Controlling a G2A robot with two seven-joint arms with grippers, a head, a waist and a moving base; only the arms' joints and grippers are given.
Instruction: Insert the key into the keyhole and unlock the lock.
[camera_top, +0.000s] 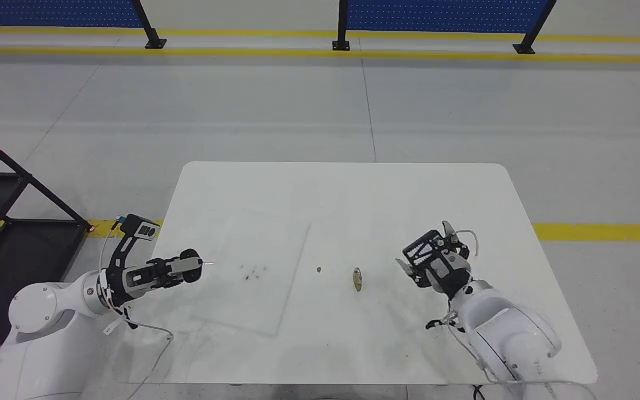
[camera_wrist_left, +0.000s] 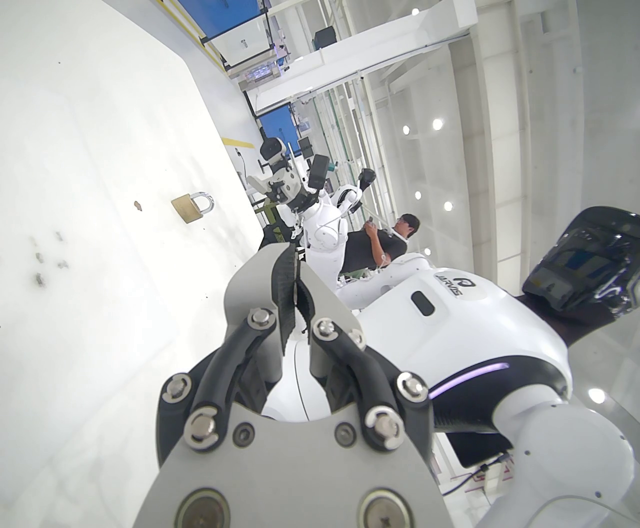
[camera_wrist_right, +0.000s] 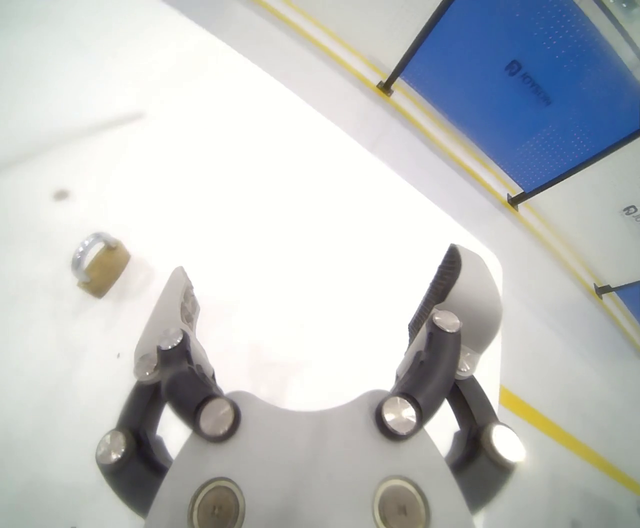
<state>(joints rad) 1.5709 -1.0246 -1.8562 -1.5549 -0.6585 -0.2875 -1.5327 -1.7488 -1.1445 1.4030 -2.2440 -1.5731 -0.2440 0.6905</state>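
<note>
Presently, at the left edge of the table (camera_top: 340, 200), the left claw (camera_wrist_left: 292, 272) is pressed closed; whether the key sits between its pads cannot be told. Toward the near right corner the right claw (camera_wrist_right: 320, 295) stands wide, holding nothing. Between them, near the table's middle, the lock (camera_top: 357, 279) stands upright, apart from both claws. Judgement: approach is in hand, insertion not yet begun. The next move calls for steadying the lock and lining up with the keyhole.
</note>
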